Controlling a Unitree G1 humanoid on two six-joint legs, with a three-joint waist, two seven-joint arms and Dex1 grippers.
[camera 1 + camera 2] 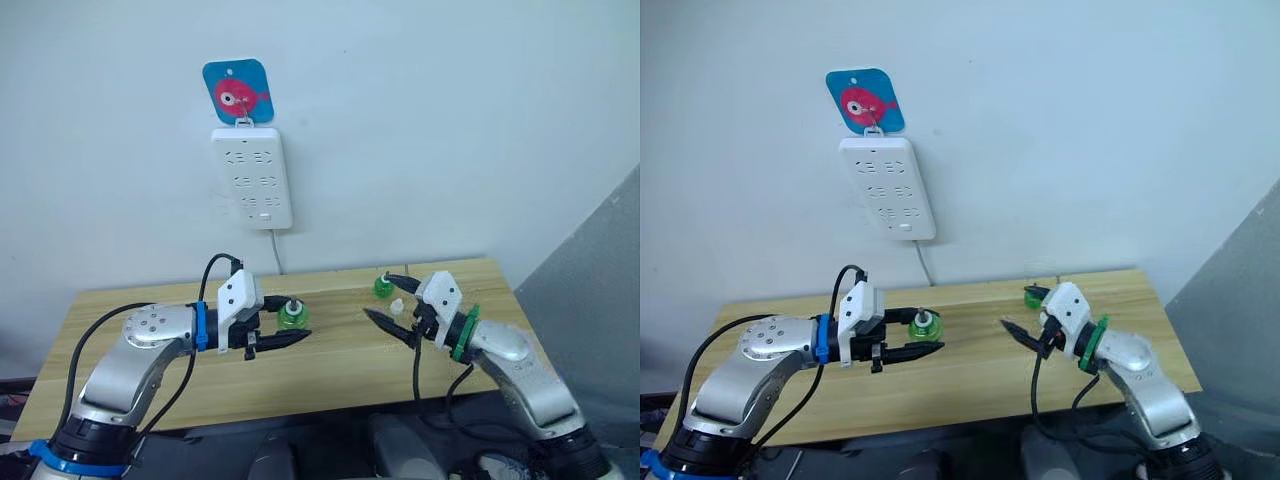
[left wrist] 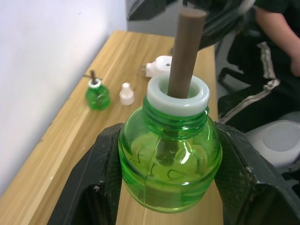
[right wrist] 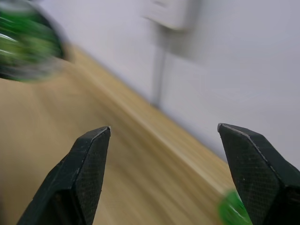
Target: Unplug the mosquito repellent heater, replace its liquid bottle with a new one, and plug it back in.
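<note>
My left gripper (image 1: pixel 283 338) is shut on a green liquid bottle (image 2: pixel 169 154) with a white collar and a brown wick, holding it upright over the middle of the wooden table (image 1: pixel 130 305). A second green liquid bottle (image 1: pixel 383 287) stands at the back right, with a small white cap (image 1: pixel 397 305) beside it. The mosquito repellent heater (image 2: pixel 159 65), white with its metal prongs showing, lies unplugged on the table beyond them. My right gripper (image 1: pixel 378 296) hovers open in front of the second bottle, with nothing between its fingers (image 3: pixel 84 173).
A tall white power strip (image 1: pixel 252 175) hangs on the wall under a blue fish hook (image 1: pixel 237 93), its cable dropping behind the table. A seated person (image 2: pixel 276 33) is at the table's right end. The table's right edge is near my right arm.
</note>
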